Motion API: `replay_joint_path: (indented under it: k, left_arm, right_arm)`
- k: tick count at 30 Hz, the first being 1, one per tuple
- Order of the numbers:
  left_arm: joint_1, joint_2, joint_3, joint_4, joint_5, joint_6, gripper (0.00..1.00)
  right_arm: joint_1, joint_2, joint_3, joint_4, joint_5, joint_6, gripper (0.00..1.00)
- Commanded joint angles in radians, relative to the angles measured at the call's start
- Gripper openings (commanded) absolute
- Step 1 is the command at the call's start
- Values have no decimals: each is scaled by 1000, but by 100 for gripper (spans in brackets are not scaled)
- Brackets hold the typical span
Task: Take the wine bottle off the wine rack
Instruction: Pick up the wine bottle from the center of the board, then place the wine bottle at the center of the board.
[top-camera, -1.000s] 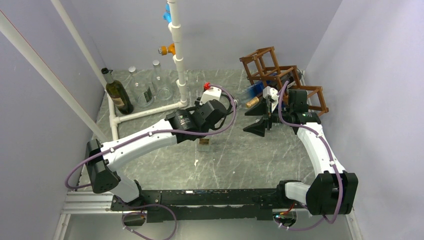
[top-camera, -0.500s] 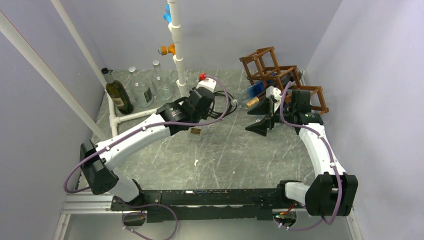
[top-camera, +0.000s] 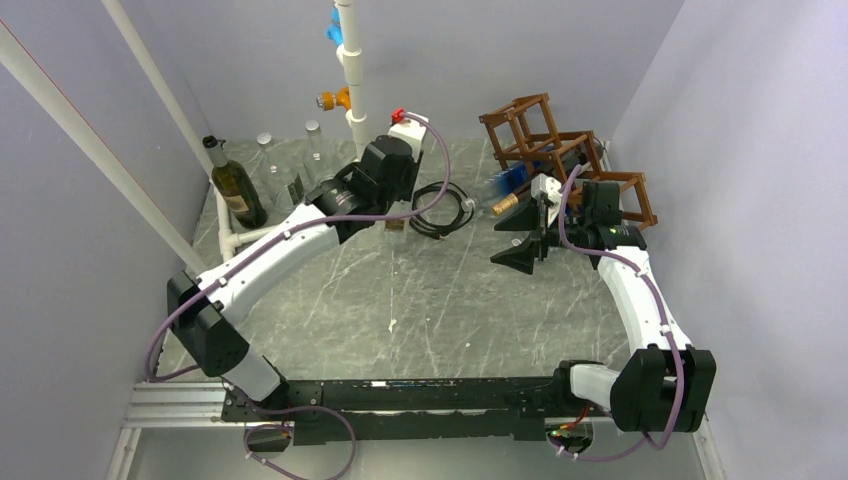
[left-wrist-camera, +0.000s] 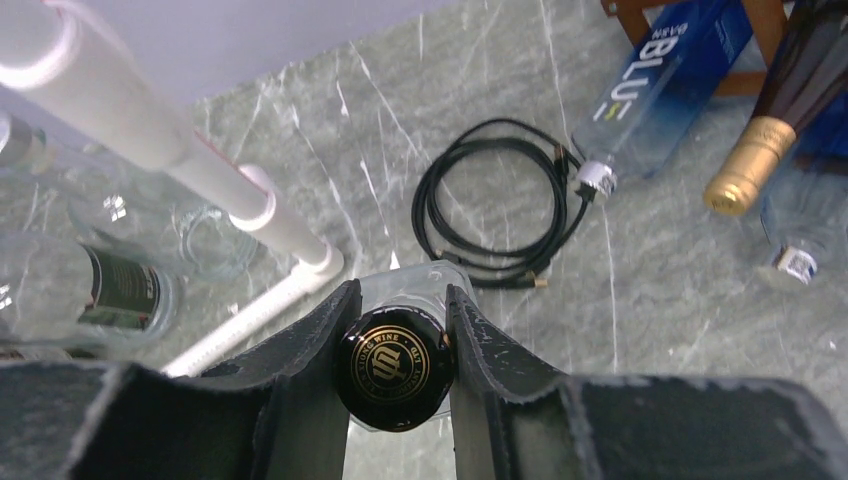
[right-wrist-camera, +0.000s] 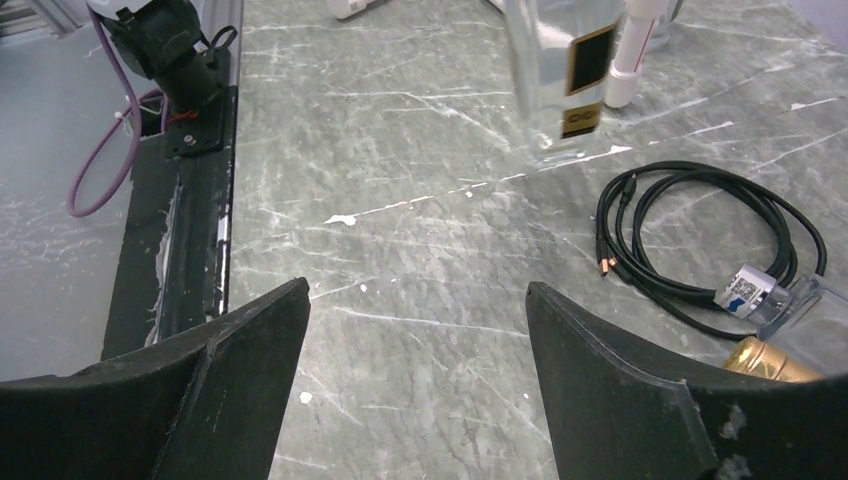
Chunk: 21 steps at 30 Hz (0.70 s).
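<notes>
Toward the back of the counter (top-camera: 440, 300), just beside the white pipe (top-camera: 355, 120), the clear wine bottle (top-camera: 394, 224) hangs upright, well apart from the wine rack (top-camera: 540, 150).

In the left wrist view, the left gripper (left-wrist-camera: 400, 298) pinches its black cap (left-wrist-camera: 393, 368).

In the right wrist view, the right gripper (right-wrist-camera: 417, 290) is spread wide above the counter.

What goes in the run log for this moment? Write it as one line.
left gripper: shut on clear bottle cap | right gripper: open, empty | gold-foil bottle: neck protruding from wine rack
</notes>
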Motion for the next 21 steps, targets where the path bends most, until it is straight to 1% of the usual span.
replay_joint_path:
  k: [1, 9, 10, 13, 21]
  left_arm:
    - [44, 27, 113, 244, 21, 90, 0]
    - [120, 159, 246, 357, 38, 124, 0]
    - [125, 174, 261, 374, 42, 159, 0]
    - [137, 219, 307, 416, 37, 187, 0]
    - [169, 302, 350, 553, 31, 218, 0]
  right_arm:
    - [-3, -21, 11, -7, -39, -41, 82]
    - [-3, -21, 9, -11, -45, -47, 82]
    - [-3, -22, 8, -10, -45, -47, 82]
    - [-3, -23, 8, -9, -46, -47, 82]
    - [-3, -23, 8, -11, -46, -50, 82]
